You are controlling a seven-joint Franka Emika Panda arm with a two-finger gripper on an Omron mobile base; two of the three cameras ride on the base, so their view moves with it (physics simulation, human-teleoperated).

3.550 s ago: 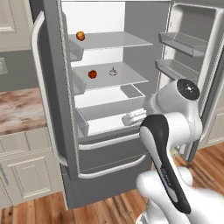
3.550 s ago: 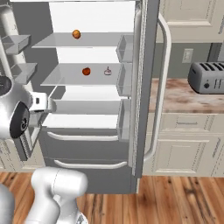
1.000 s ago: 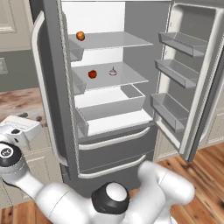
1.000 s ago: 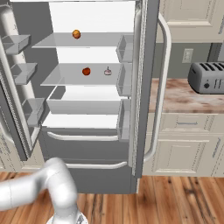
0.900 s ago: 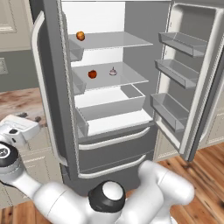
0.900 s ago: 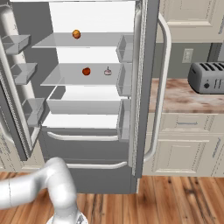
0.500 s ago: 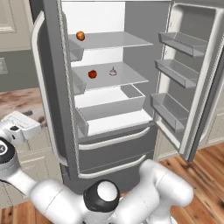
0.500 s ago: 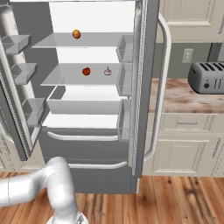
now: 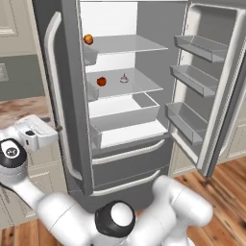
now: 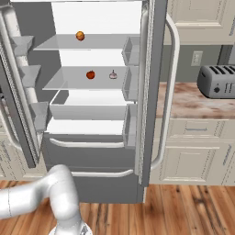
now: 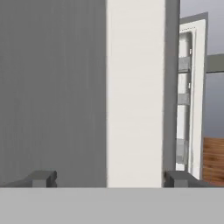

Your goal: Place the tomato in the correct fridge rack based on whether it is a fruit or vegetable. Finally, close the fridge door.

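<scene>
White arm links fill the foreground of the left base view, sweeping low and out to the left; the gripper (image 9: 37, 136) sits at the far left, level with the counter edge and just beside the outer face of the left fridge door (image 9: 65, 96); in the hand view the two dark fingertips (image 11: 43, 178) stand far apart, jaws wide, nothing between them; ahead of them a grey door face and a white door handle block most of the sight line.

Wood floor (image 10: 183, 206) runs under the fridge; cream cabinets (image 10: 193, 151) sit to its right under a mottled brown counter (image 10: 188, 103); a grey toaster (image 10: 216, 81) stands on that counter, well apart from the fridge.

Both fridge doors stand open; the right door (image 9: 211, 91) carries three empty-looking bins; the left door, with its long curved handle (image 9: 55, 91), stands between the gripper and the fridge interior.

Inside, a clear drawer (image 9: 125, 115) sits lowest; above it, on the middle shelf (image 9: 137, 84), the tomato (image 9: 101, 81) rests near the left side, with a small pale object (image 9: 124, 78) beside it, apart, too small to identify; on the top shelf (image 9: 129, 44) an orange round fruit (image 9: 88, 39) sits at the left edge.
</scene>
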